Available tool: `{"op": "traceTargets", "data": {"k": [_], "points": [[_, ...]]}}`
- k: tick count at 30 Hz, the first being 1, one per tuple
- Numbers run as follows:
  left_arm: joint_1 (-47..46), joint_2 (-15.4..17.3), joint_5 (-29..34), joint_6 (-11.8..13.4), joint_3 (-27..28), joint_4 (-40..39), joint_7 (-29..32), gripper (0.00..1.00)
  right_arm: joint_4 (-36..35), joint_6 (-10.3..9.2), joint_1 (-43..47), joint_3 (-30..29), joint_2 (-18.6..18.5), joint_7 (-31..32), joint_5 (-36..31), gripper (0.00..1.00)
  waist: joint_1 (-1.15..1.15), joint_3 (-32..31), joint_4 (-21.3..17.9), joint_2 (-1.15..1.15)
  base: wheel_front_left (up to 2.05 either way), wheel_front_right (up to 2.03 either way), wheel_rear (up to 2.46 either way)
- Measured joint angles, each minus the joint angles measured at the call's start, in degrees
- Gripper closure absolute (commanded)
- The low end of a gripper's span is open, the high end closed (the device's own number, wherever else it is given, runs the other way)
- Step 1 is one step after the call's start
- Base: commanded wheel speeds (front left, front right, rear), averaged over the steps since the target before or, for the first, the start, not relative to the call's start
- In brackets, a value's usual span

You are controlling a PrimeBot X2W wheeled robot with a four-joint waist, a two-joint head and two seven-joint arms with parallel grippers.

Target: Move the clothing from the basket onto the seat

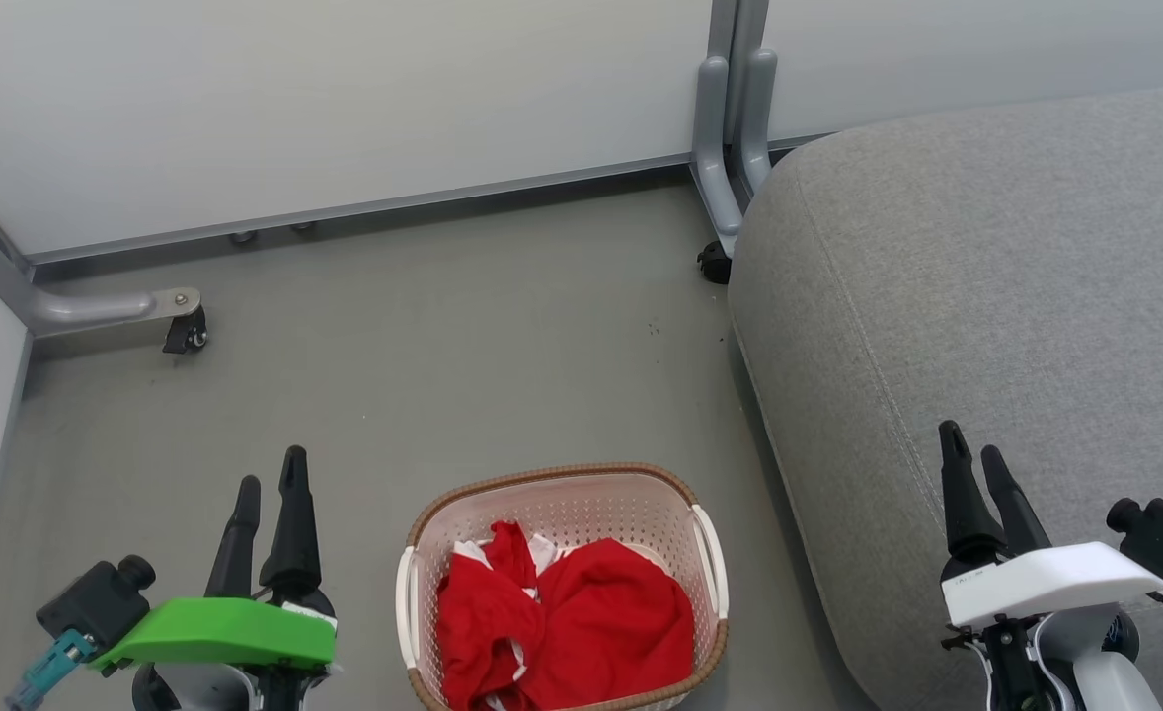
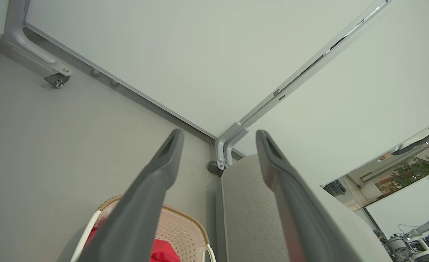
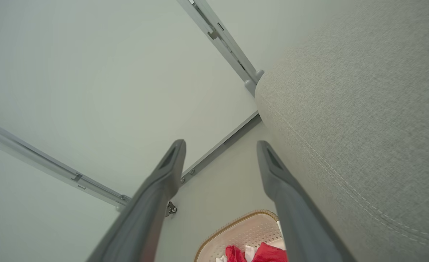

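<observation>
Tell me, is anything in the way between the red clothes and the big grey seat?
Only the wall of the basket: the red clothing lies inside it and would have to be lifted over the rim. Between basket and seat there is just a strip of floor.

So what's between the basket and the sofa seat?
Nothing: in the head view, a strip of bare grey floor separates the basket from the seat.

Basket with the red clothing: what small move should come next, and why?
Probably swing the left gripper toward the basket and lower its open fingers over the red clothing. It lies heaped inside the basket, both grippers are empty, and the right gripper hangs over the seat.
</observation>
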Motion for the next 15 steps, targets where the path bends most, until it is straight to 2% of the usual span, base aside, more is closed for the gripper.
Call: {"op": "traceTargets", "data": {"k": [15], "points": [[0.58,0.04,9.47,0.09,-1.69,-1.70,-2.47,0.00,-2.25,0.00,0.81,1.55,-0.11,-2.49,-10.04,0.00,0.00,0.19,-0.19,0.00,0.00,0.00,0.00]]}}
